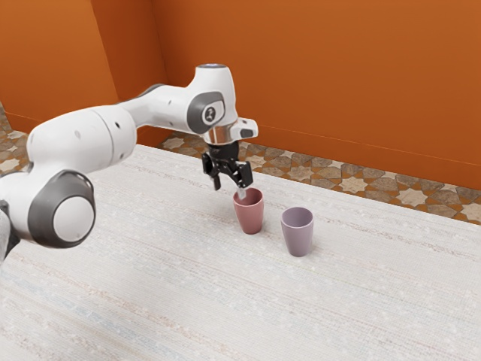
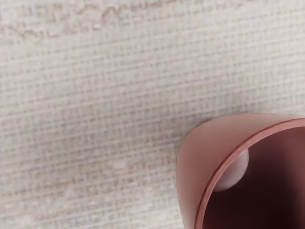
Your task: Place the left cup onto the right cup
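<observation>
Two cups stand upright on the pale table. The left one is a reddish-pink cup; the right one is a mauve cup, a small gap away. My gripper hangs over the pink cup's rim on the side nearest the arm, open, with one light fingertip dipping just inside the rim. In the wrist view the pink cup's wall and rim sit right under my hand, and a pale finger pad shows inside, close against the inner wall. The cup rests on the table.
The table surface stretches wide in front of the cups and to both sides. Behind it lie a patterned tile floor and an orange wall. My white arm comes in from the exterior view's left.
</observation>
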You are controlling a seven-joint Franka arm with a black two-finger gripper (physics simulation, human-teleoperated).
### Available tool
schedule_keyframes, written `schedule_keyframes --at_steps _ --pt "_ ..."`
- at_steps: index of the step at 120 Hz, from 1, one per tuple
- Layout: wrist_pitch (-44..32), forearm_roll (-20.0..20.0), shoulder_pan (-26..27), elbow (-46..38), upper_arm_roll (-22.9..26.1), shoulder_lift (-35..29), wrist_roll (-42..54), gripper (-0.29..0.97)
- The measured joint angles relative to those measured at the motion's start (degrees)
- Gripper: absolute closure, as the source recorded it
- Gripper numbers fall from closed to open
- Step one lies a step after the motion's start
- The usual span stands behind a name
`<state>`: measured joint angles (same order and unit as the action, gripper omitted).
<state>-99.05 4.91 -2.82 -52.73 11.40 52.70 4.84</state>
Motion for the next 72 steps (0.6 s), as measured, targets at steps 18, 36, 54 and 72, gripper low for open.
schedule_keyframes --at_steps 18,36,54,72 --pt "-0.02 0.38 -0.01 1.19 0.45 1.22 0.07 0.04" --pt "-0.06 1.70 -0.14 1.85 1.82 2.01 0.11 0.04" --pt "-0.08 2.18 -0.24 2.00 2.03 2.42 0.12 0.05" --pt "-0.08 2.27 -0.38 2.07 2.04 2.59 0.08 0.13"
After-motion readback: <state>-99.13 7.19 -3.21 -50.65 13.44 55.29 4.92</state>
